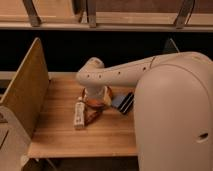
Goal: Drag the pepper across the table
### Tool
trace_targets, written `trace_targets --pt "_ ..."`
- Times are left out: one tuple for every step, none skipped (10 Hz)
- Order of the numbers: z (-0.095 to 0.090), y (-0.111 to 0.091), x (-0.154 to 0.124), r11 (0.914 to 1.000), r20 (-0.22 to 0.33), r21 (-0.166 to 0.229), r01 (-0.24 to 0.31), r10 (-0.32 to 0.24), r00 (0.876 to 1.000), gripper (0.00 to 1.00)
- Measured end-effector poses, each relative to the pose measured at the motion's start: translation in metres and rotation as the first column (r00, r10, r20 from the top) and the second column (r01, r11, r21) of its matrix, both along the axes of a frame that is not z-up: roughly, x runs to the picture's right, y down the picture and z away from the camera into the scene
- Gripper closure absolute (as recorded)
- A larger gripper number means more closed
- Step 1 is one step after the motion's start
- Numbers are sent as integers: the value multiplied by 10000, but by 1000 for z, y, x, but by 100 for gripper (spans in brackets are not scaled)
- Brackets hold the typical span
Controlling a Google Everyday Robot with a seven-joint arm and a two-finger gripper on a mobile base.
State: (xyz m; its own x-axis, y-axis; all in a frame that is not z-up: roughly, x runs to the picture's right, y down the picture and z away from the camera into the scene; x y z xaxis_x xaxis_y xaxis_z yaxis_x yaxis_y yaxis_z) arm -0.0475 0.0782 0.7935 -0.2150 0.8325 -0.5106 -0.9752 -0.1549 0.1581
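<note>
Over the wooden table [75, 139], the gripper [94, 102]

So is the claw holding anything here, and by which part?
Cannot be told. The claw sits well above the table, by the orange dish just behind the pepper, and the arm hides any contact.

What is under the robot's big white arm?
Under the arm, its gripper hangs down over an orange-red dish on the table. The dark pepper and a white tube peek out in front. Much of the dish is covered.
</note>
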Motion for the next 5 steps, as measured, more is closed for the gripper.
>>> trace_targets --pt "0 0 1 10000 -11 -7 12 -12 10000 20" --pt "0 0 3 10000 -28 0 -1 1 10000 20" --pt "0 0 4 10000 -55 -11 8 -8 10000 20" --pt "0 -1 1 10000 -12 12 46 -46 10000 20" --pt "3 0 -1 10000 6 -22 16 -16 10000 20"
